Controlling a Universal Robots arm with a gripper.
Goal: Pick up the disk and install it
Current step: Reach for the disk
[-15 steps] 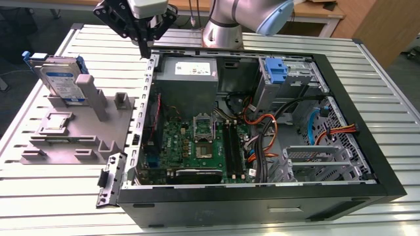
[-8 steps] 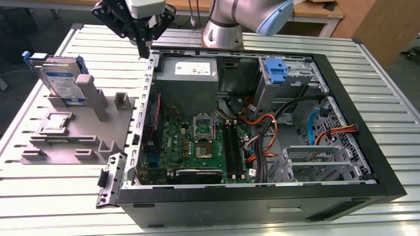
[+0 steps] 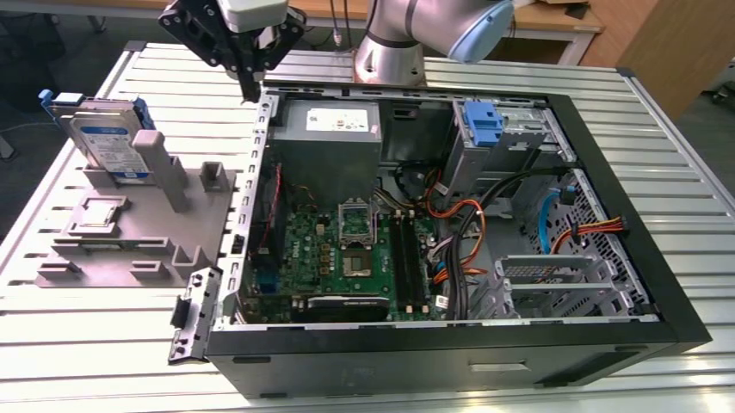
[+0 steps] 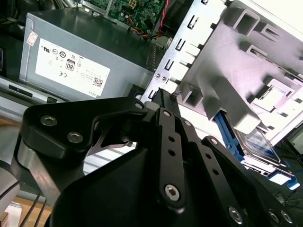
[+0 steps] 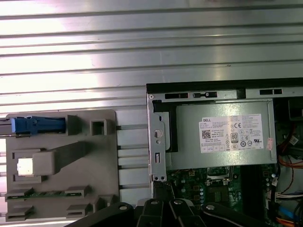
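Exterior view: 1 black claw-type gripper (image 3: 247,90) is seen just above the open black desktop computer case (image 3: 643,275), at the case's far corner on the exterior view's left. Its 2 fingers are pinched together, with nothing clamped between them. The disk (image 3: 106,142), a flat silver-grey hard drive with white-and-blue label and bright blue carrier frame, is stood on edge in a grey plastic fixture block (image 3: 138,232). That block sits outside the case on the exterior view's left, and the disk is well apart from the claw. Inside the case, a grey metal power-supply box with white sticker (image 3: 327,129) is mounted against the far wall. 1 lone blue plastic bracket (image 3: 484,125) is seated near the case's far corner on the exterior view's right. A green motherboard (image 3: 339,254) lies on the case floor. Case and fixture are carried on a ribbed aluminium table (image 3: 115,361).

Second wrist view: the gripper (image 4: 164,94) is seen clenched tip to tip, empty, near the case's perforated wall edge. The power-supply box (image 4: 71,61) is inside that wall and the fixture block (image 4: 246,66) outside it. The disk (image 4: 259,142) is slotted in the fixture.

First wrist view: the gripper (image 5: 163,207) is seen over the case's wall edge. The disk (image 5: 35,125) is shown edge-on, blue frame up, in the fixture block (image 5: 94,165) outside the case. The power-supply box (image 5: 222,137) is inside the case.
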